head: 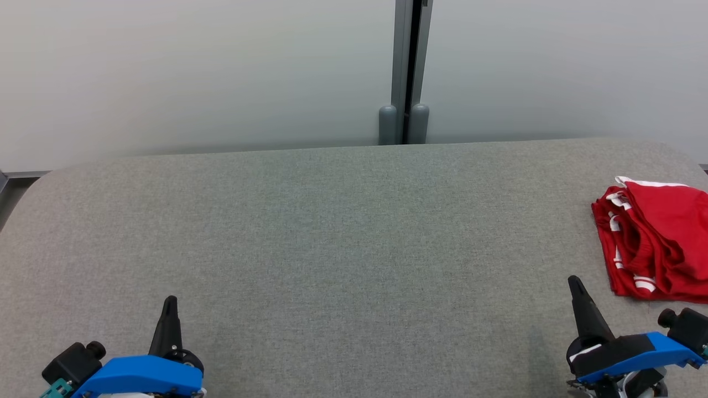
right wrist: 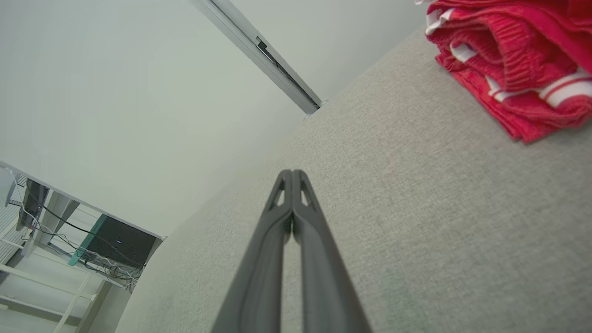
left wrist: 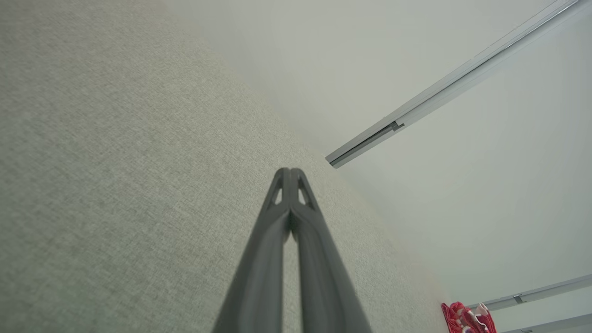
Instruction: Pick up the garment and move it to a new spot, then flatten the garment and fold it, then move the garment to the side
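Grey cloth table [head: 332, 232] meets pale wall panels [head: 193, 66]; left gripper [head: 170, 301] and right gripper [head: 573, 281] jaws closed, empty; garment [head: 658, 243] seemingly folded.

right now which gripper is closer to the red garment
Right. The right gripper sits close beside the red garment; the left gripper is far across the table.

My left end effector [head: 170, 303] is wearing a glossy blue shell [head: 144, 376] behind its long, dark, tapering fingers [head: 166, 331], with a black knobbed block [head: 74, 362] and a teal fitting [head: 52, 391] sitting at the outer end. My right end effector [head: 575, 283] is showing a matching blue cover [head: 664, 348], a black knob [head: 688, 327] and a white patch [head: 582, 352]. Close up, each dark grey finger is showing a small triangular cut-out [left wrist: 277, 196] near its tip.
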Controlling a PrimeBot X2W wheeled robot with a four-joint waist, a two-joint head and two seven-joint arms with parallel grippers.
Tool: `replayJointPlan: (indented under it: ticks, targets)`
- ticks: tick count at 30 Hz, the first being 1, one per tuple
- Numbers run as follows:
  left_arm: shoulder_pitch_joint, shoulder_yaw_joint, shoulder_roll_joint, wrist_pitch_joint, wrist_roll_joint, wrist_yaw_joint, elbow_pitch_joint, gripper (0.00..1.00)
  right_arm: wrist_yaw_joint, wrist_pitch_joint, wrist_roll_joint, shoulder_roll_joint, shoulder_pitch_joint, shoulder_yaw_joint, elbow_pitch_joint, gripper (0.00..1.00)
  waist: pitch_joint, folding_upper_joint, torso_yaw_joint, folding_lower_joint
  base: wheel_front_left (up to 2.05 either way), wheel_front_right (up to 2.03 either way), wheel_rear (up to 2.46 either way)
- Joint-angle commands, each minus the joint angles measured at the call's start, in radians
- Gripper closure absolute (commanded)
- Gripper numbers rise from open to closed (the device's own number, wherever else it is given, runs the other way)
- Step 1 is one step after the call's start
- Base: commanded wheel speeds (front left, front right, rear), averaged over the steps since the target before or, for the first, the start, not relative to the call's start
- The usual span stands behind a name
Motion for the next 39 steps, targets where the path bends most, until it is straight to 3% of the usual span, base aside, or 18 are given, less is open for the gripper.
replayJointPlan:
  ticks: [1,39]
  targets:
    - [-0.032,0.017,0.004,0.007,-0.027,-0.007,-0.018,1.0,0.0,0.006,0.037,0.001,-0.026,-0.005,-0.016,1.0,0.0,-0.0001,0.0,-0.0001,0.0,0.0,0.0]
    - [-0.064,0.111,-0.041,0.115,-0.363,-0.043,-0.045,1.0,0.001,0.064,0.459,0.007,-0.041,-0.027,-0.028,1.0,0.0,-0.0001,0.003,-0.0001,0.0,0.0,0.0]
